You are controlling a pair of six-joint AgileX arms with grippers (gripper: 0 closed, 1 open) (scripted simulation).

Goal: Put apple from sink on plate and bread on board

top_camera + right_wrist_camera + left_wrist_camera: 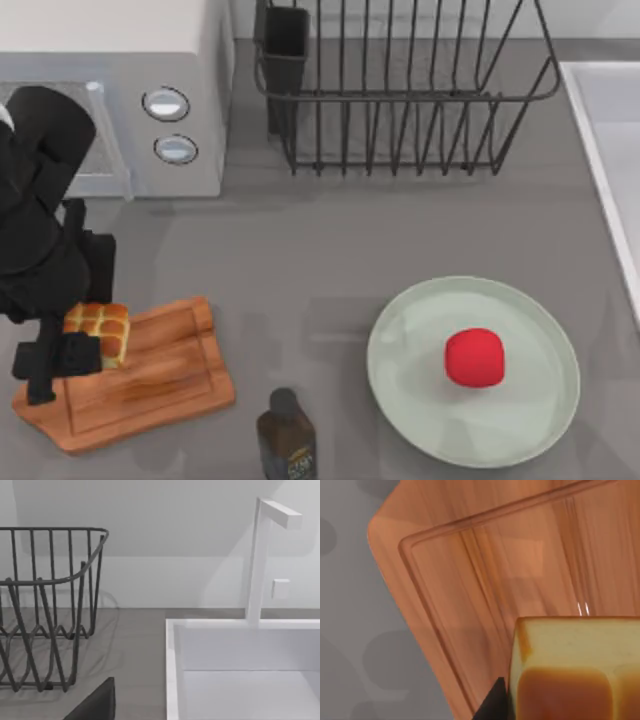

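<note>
Bread (98, 333), a small square golden-brown loaf with a glossy gridded top and paler sides, was held above the upper left part of the brown wooden board (150, 385) on the left side of the grey bench (330, 250). My left claw (62, 352) was down over it, its dark fingers on either side of the loaf and closed against it, the black arm reaching in from the left edge. In the left wrist view the loaf (577, 670) showed a pale crumb side above a shiny brown crust, with one dark fingertip (492, 705) against its edge, and the board (495, 565) beneath it showed streaked grain and a rounded groove running round its margin. Well to the right, the bright-red rounded apple (475, 357) lay on the wide pale-green plate (420, 330), a little right of its middle. A dark glass bottle (286, 435) stood between board and plate at the near edge. Behind were a grey boxy microwave (180, 60) with two round dials and a black wire dish rack (400, 90). The white, square-walled sink (240, 675) lay at the right edge, with a thin angular tap (260, 555) over it. I could not tell how my right claw stood.
</note>
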